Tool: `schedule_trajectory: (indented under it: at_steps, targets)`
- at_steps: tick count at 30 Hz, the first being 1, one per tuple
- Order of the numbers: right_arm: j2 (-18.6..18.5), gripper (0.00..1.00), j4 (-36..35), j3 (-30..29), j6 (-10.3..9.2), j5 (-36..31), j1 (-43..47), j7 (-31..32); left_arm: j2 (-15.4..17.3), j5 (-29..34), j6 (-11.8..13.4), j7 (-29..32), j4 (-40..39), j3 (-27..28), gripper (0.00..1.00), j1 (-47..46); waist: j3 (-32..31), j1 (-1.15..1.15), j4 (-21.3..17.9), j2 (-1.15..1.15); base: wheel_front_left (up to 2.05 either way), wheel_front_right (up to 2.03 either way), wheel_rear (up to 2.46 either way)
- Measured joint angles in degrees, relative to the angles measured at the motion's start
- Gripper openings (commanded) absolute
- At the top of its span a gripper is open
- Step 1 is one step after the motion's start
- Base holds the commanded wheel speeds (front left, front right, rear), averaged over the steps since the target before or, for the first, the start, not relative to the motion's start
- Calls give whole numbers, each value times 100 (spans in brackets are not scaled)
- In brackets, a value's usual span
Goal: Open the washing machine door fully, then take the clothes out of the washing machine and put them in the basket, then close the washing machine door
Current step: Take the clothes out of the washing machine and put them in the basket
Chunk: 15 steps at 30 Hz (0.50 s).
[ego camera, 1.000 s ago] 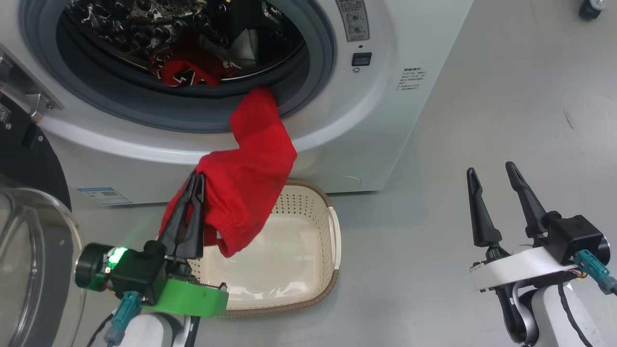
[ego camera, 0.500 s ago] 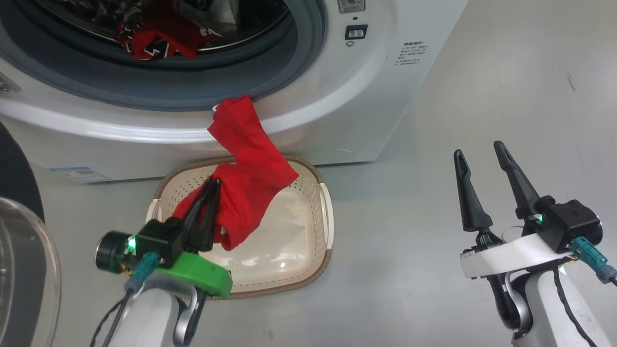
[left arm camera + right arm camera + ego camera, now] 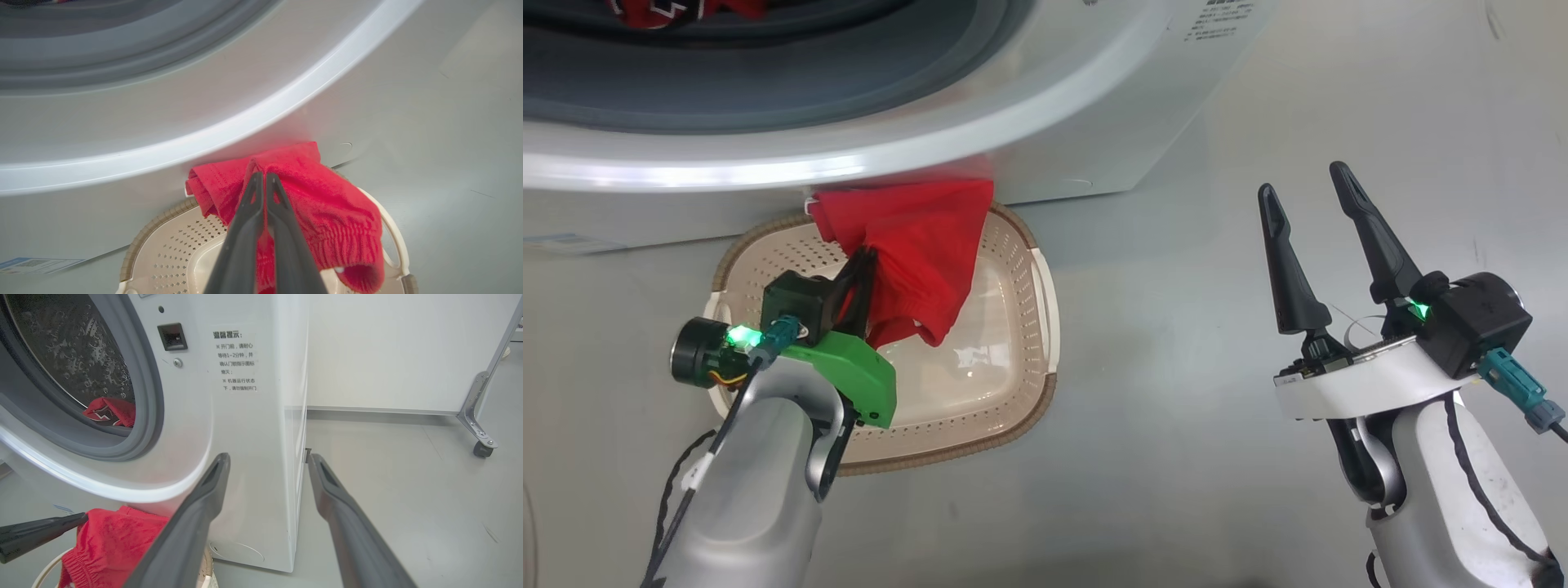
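My left gripper (image 3: 864, 255) (image 3: 261, 176) is shut on a red garment (image 3: 915, 245) (image 3: 322, 196), which hangs over the far half of the cream basket (image 3: 1013, 392) (image 3: 163, 249). The basket stands on the floor right in front of the washing machine (image 3: 1045, 106) (image 3: 245, 428). Another red garment with dark and white marks (image 3: 110, 412) (image 3: 654, 10) lies in the steel drum behind the grey gasket (image 3: 151, 396). Off to the right, my right gripper (image 3: 1307, 184) (image 3: 267, 459) is open and holds nothing. The door is out of view.
Grey floor (image 3: 1176, 457) spreads around the basket and to the machine's right. A white wall panel (image 3: 408, 347) with a wheeled metal foot (image 3: 482, 441) stands behind the machine on the right. A small blue sticker (image 3: 36, 264) sits low on the machine's front.
The camera has tipped downward. My left gripper has pulled the red garment clear of the machine's opening and lowered it over the basket. The right gripper has stayed open.
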Motion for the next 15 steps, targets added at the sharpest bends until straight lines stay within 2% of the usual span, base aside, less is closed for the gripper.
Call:
schedule_trajectory:
  at_steps: [5, 7, 8, 9, 15]
  targets:
    - [29, 100, 66, 20, 19, 2, -180, -25, -19, -207, 0, 124, 710, 124, 0, -441, 327, 0, -194, 0, 0, 0, 0]
    - [30, 100, 116, 11, 20, 3, -194, -26, -31, -267, 0, 177, 931, 137, 60, -560, 411, 0, -241, 0, 0, 0, 0]
    - [30, 100, 157, 10, 20, 3, -210, -31, -35, -271, 0, 177, 1035, 148, 84, -604, 446, 0, -261, 0, 0, 0, 0]
    - [33, 100, 183, 10, 21, 3, -225, -32, -37, -290, 0, 177, 1126, 157, 100, -643, 474, 0, -279, 0, 0, 0, 0]
    - [44, 100, 344, -32, 25, 3, -335, -77, -58, -297, 16, 47, 1511, 176, 100, -872, 507, 0, -307, 0, 0, 0, 0]
